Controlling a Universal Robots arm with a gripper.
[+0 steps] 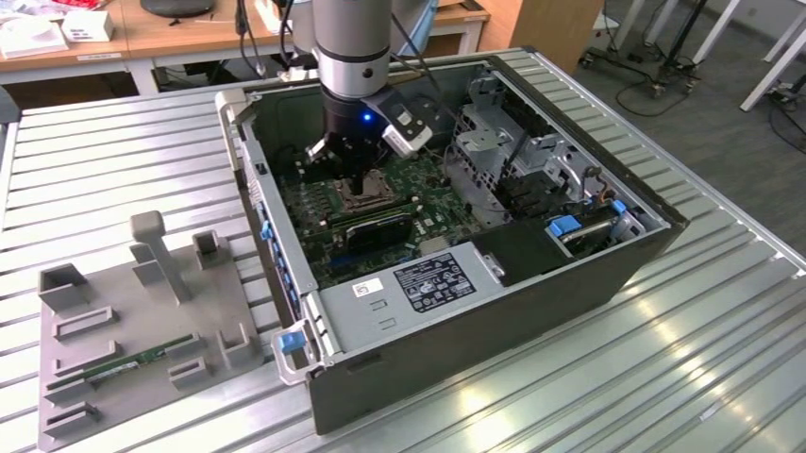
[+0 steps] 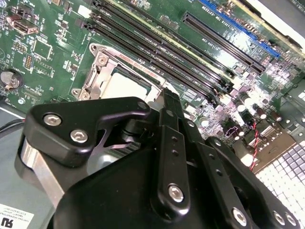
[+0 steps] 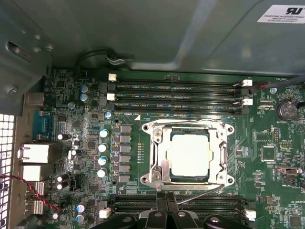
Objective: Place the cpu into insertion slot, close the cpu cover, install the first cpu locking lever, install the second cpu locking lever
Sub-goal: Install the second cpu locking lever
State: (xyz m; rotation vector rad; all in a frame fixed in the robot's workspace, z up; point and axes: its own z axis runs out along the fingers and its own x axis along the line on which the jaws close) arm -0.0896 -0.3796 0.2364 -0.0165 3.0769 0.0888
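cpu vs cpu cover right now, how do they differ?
The cpu is a solid pale square plate; the cpu cover is a silver frame with a square opening. The cpu sits inside that opening; the cover surrounds it and spans more of the socket. Both lie flat on the motherboard.

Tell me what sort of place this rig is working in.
Likely a robotics lab or test workshop, not a factory line. An open PC case lies on a slatted metal bench, a grey fixture tray sits beside it, and office desks and wheeled stands fill the background.
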